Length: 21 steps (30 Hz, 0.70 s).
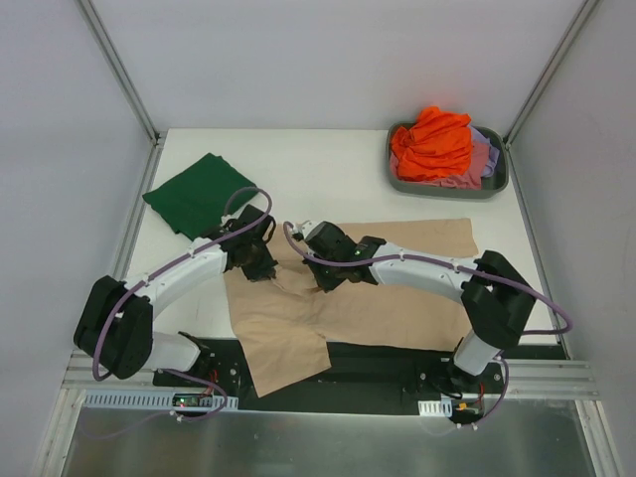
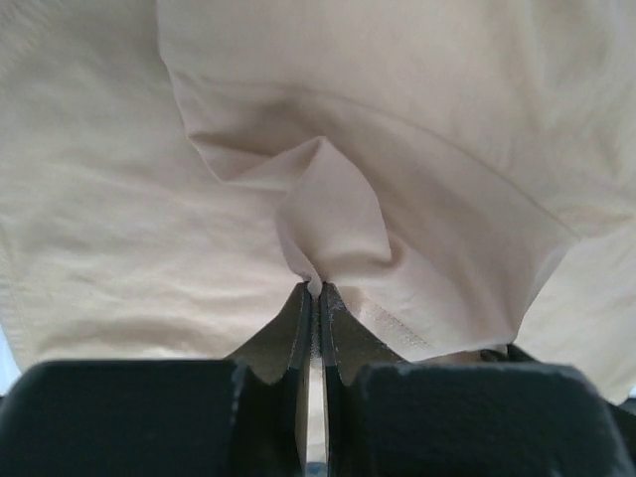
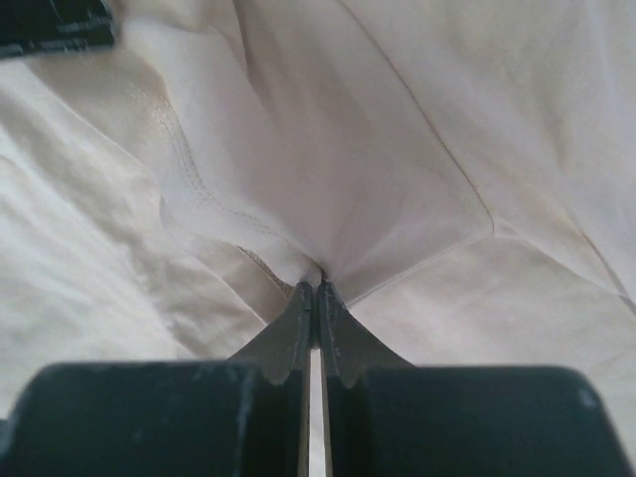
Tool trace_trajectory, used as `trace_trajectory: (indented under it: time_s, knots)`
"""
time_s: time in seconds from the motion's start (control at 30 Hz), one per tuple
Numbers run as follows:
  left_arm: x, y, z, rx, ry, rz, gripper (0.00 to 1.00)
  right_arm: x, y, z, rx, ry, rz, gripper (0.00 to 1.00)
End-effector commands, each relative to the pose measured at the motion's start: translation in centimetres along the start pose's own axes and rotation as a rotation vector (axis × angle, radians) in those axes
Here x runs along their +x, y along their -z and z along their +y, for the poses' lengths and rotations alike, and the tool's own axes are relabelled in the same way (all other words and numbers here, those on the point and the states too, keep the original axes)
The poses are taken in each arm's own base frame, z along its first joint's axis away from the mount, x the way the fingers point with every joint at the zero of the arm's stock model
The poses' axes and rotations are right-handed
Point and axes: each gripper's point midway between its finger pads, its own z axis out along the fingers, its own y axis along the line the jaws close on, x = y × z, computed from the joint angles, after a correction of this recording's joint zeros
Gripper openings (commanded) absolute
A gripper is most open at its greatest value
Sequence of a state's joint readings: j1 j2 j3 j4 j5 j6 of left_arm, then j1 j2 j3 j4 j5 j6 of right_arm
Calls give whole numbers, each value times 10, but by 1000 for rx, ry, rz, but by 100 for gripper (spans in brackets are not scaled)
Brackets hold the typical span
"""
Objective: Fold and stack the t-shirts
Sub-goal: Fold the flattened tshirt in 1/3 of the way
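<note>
The folded dark green cotton tee (image 1: 199, 194) lies beyond the left gripper (image 1: 260, 266) and out to its left, apart from everything else. That gripper's jaws are pressed together on a small raised peak of the large beige cotton tee (image 1: 383, 313) – the wrist view shows the cloth tented up right at the tips (image 2: 315, 290). Close on its right, the right gripper (image 1: 320, 278) has its jaws closed the same way on a seamed fold of the same shirt (image 3: 315, 288).

The two pinches sit near each other at the shirt's left part. From them the beige tee's long axis runs off to the right, past the right gripper, while a flap hangs toward the arm bases. So the fold probably has to carry cloth rightward, and the right arm is nearer the bulk.

Far beyond the right gripper sits the grey plastic tub (image 1: 449, 191) with the crumpled bright orange tee (image 1: 432, 144) on top – unfolded work, by the look.
</note>
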<state>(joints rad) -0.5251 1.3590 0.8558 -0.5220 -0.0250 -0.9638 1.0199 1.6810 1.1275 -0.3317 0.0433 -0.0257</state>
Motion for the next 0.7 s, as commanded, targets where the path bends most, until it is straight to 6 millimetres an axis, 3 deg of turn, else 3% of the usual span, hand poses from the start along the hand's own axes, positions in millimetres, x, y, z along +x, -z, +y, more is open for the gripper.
trace_trajectory:
  time_s: [0.0, 0.17, 0.67]
  knots:
    - [29, 12, 0, 38, 8, 70, 0, 5, 25, 14, -87, 41, 16, 1]
    - [55, 25, -4, 50, 16, 79, 0, 15, 33, 7, -72, 52, 23, 1]
    - [69, 51, -17, 30, 6, 30, 0, 34, 45, -8, -38, 47, 31, 1]
